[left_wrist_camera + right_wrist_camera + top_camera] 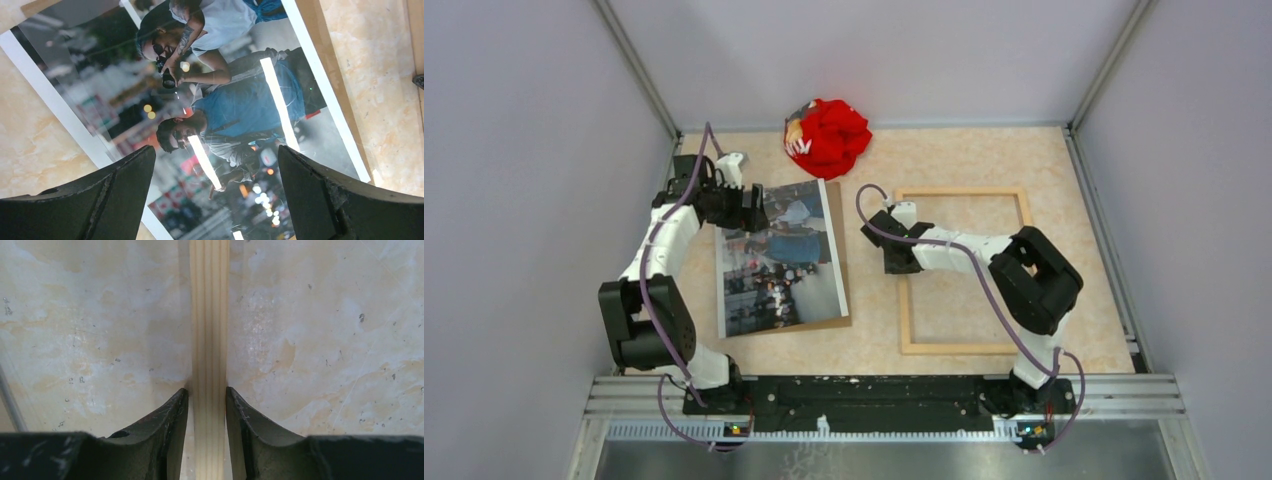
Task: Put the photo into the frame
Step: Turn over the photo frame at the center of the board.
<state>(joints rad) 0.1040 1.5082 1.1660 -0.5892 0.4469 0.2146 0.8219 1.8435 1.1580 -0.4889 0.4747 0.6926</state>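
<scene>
My right pincer (206, 396) pinches the left rail of the thin light-wood rectangular frame (209, 315); a tilted lift could twist it free. Left of the frame, my left pincer (215, 152) hangs spread above the glossy white-edged crowd photo (240, 100), which may skid when nipped.

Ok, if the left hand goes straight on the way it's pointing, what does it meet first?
The photo: the left hand, open, points down at its glossy face. How far above it the hand is, I can't tell.
</scene>
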